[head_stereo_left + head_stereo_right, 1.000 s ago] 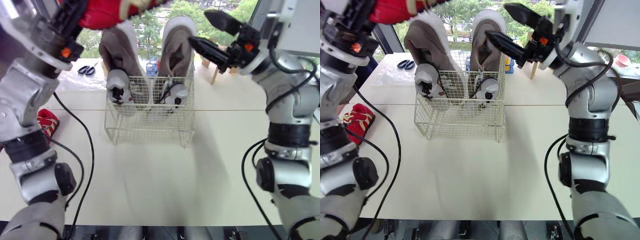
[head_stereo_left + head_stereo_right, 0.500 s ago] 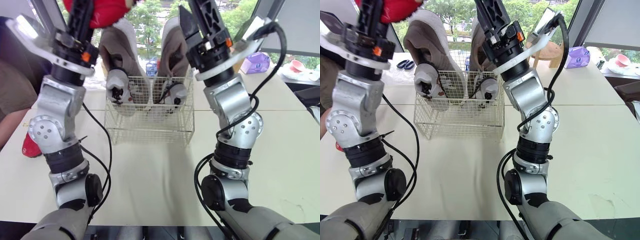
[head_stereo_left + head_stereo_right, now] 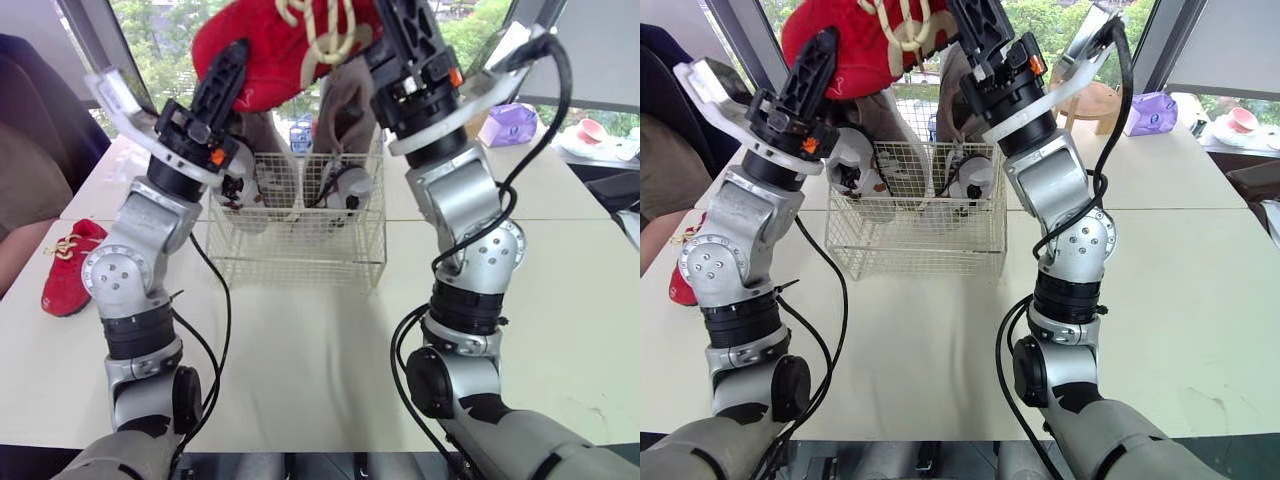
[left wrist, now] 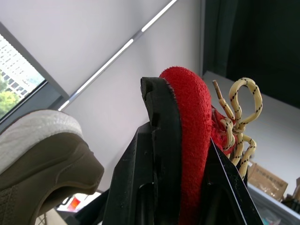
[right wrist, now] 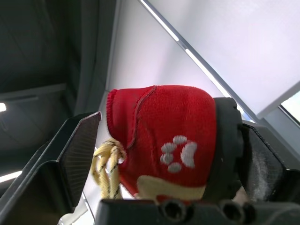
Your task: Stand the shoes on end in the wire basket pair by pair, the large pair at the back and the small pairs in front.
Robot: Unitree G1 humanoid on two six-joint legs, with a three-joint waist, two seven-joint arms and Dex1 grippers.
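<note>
Two grippers share the red shoe (image 3: 270,50), high above the wire basket (image 3: 300,250): my left gripper (image 4: 185,136) clamps it, my right gripper (image 5: 164,122) stands apart around it. If my left lets go too early, it could drop onto the large pair (image 3: 345,110).

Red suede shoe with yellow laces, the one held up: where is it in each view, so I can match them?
Left eye view: red suede shoe top centre, above the white wire basket.
Right eye view: top, left of centre.
Left wrist view: middle of the picture.
Right wrist view: middle of the picture.
Shared landmark: its yellow laces.
</note>
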